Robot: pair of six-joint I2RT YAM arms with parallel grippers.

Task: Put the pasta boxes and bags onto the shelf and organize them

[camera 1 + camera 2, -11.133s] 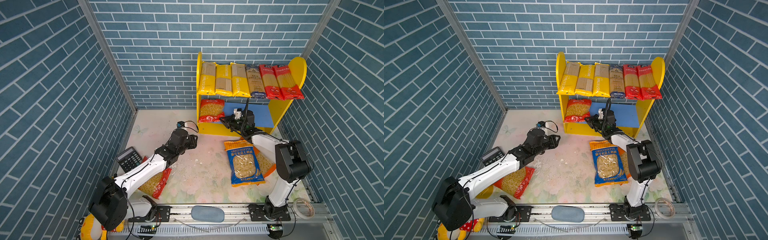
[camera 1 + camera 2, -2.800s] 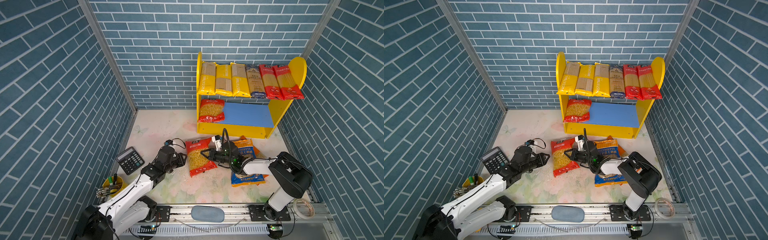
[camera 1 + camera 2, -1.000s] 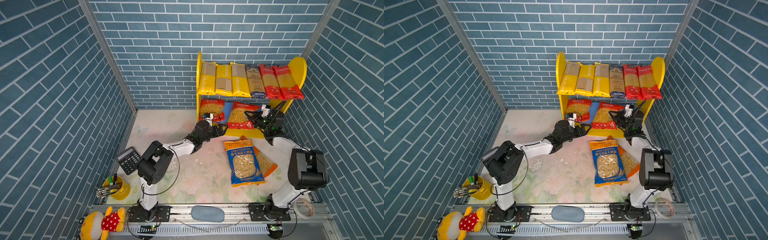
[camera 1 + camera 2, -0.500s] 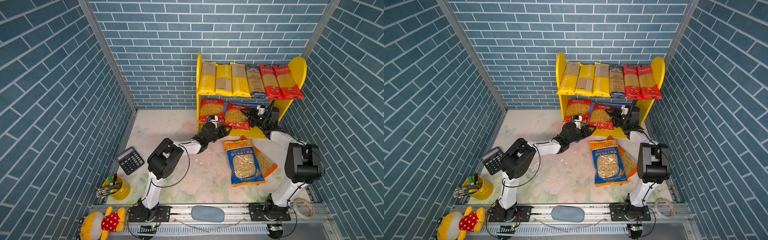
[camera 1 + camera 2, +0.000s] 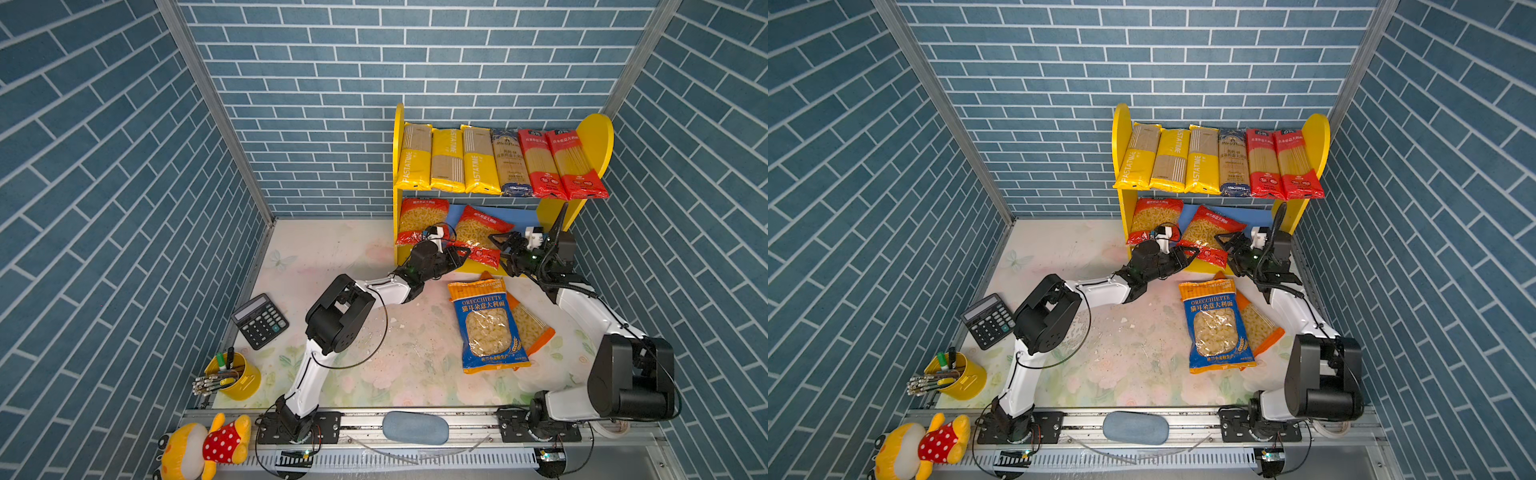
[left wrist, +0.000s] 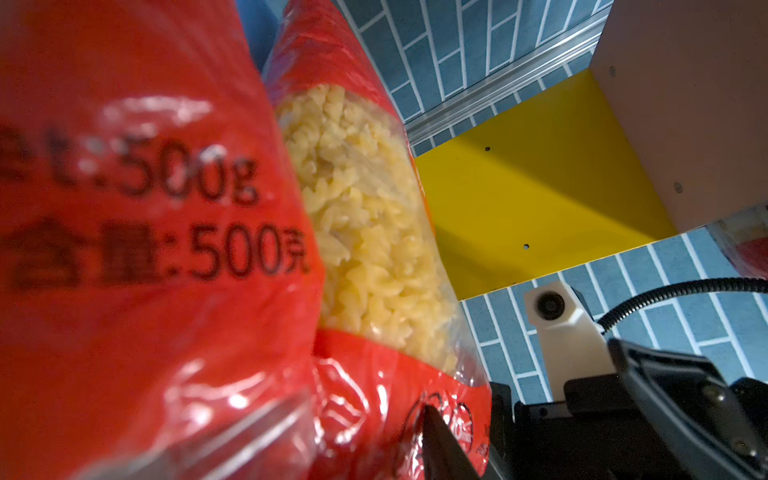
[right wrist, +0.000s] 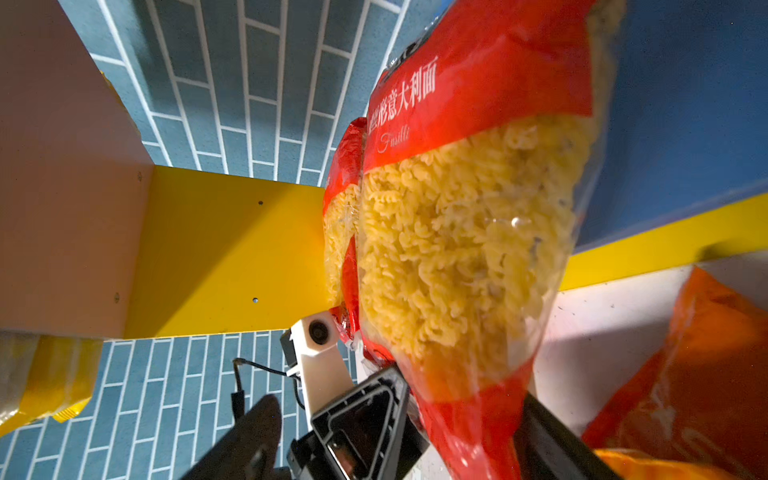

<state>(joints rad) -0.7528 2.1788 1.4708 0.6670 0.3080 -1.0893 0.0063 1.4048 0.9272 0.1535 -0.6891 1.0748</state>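
Note:
The shelf carries several long pasta packs on its upper board. On the blue lower board one red fusilli bag stands at the left. A second red bag leans tilted beside it, its lower end over the front edge. My left gripper is closing on that lower end; one finger presses the plastic and the other is hidden. My right gripper stands wide open around the same end. A blue ORECCHIETTE bag lies on an orange bag.
A black calculator, a yellow pen cup and a plush toy sit at the front left. Brick walls close in on three sides. The right part of the lower board is bare blue.
My right gripper has opened and let go of the second red bag. My left gripper has narrowed onto the bag's lower end, and the bag now leans on the lower board.

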